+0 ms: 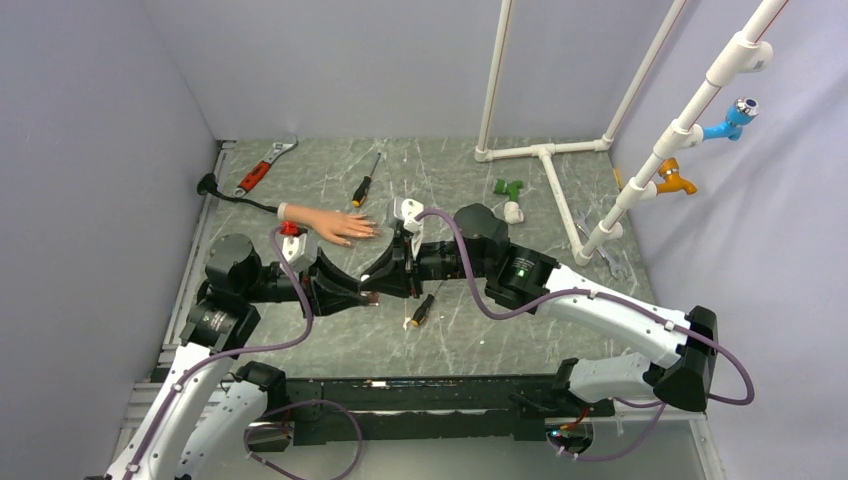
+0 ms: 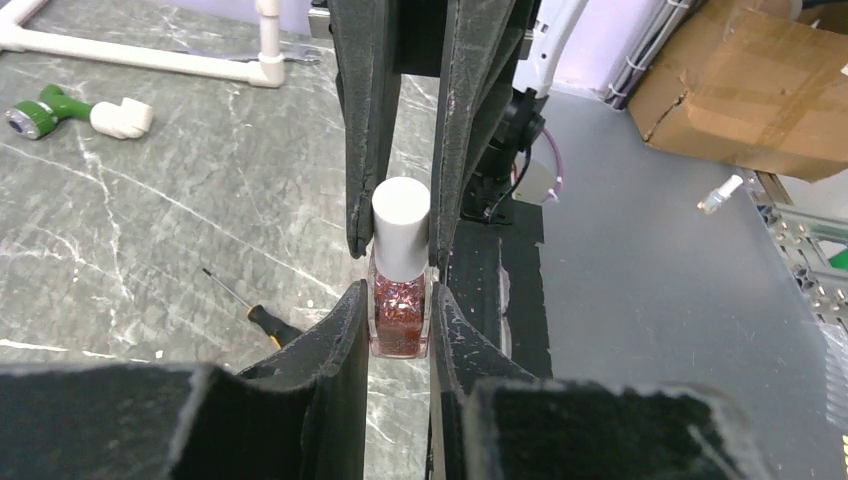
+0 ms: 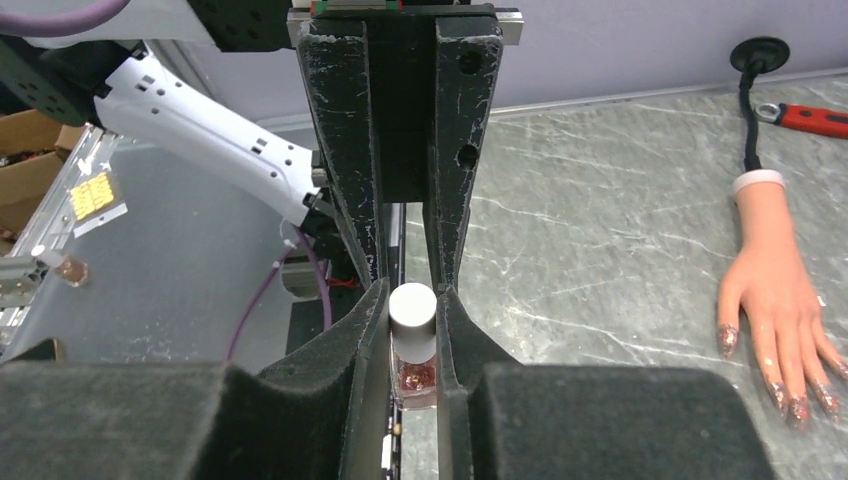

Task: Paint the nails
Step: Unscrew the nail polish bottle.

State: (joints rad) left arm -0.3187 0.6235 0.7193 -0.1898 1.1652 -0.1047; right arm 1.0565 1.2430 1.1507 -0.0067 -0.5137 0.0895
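Note:
A small glass polish bottle (image 2: 399, 318) of red glitter polish with a white cap (image 2: 401, 212) is held between both grippers above the table middle (image 1: 373, 297). My left gripper (image 2: 400, 292) is shut on the glass body. My right gripper (image 3: 412, 292) is shut on the white cap (image 3: 412, 306). The flesh-coloured mannequin hand (image 1: 325, 224) with a white cuff lies flat just beyond the left gripper, fingers pointing right. In the right wrist view the hand (image 3: 775, 285) is at the right edge, and its nails (image 3: 727, 340) show reddish glitter.
Two screwdrivers (image 1: 365, 183) (image 1: 422, 311), a red-handled wrench (image 1: 262, 170), a black cable plug (image 1: 208, 184), a green fitting (image 1: 508, 187) and a white fitting (image 1: 513, 212) lie on the table. A white pipe frame (image 1: 545, 160) with blue and orange taps stands at the back right.

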